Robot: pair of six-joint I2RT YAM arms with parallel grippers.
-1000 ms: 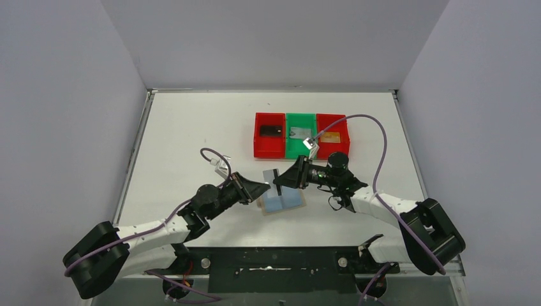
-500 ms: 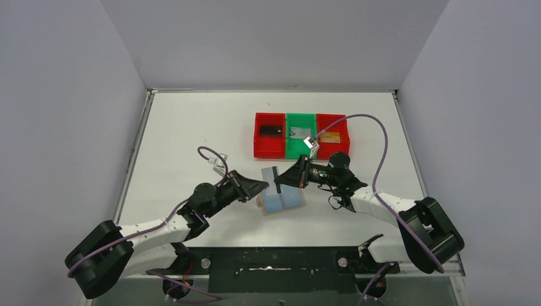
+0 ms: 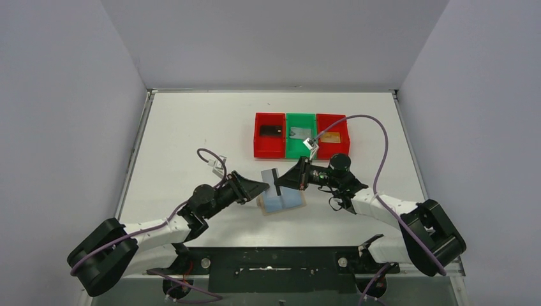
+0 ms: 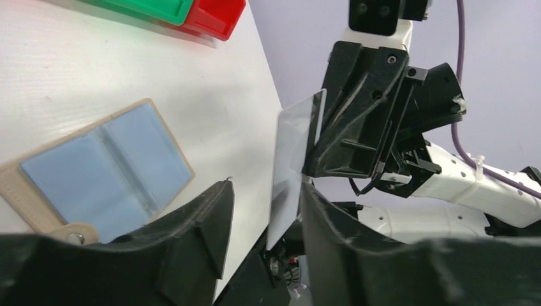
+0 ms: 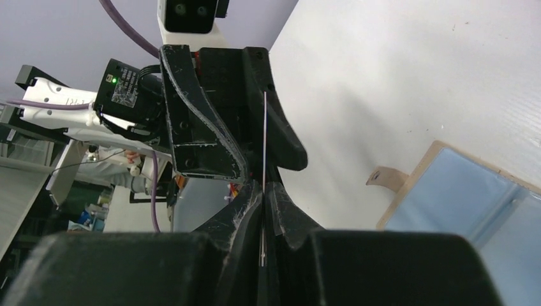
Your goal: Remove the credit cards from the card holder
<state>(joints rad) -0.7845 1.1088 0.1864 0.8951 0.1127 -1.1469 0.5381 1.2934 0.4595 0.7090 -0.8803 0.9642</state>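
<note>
Holder [image 3: 285,201] lies open and flat on the table [image 3: 191,140], its blue inside up, between the two arms. The tips of both grippers cover part of its far-left and far edges in the top view. In the right wrist view it is cut off by the picture's edge, and in the left wrist view its tab [image 4: 73,234] is half hidden behind a finger. We cannot tell if any card is left in its pockets. One card [image 4: 293,164] is out of the holder and in the air above it. The right gripper [image 5: 263,194] has its fingers pressed together on this card. From that wrist we see it only edge-on, as a thin line. Its face is glossy and blurred, so we can read no print. The left gripper [image 4: 266,191] has its fingers [image 4: 198,236] apart, one on each side of the card's free end. We cannot make out whether one of them touches the card. At the far side stand a red bin [image 3: 270,115] with a black card [image 3: 271,130], a green bin [image 3: 301,115] with a grey card [image 3: 297,132], and a second red bin [image 3: 332,116] with a gold card [image 3: 330,137], partly crossed by a cable.
</note>
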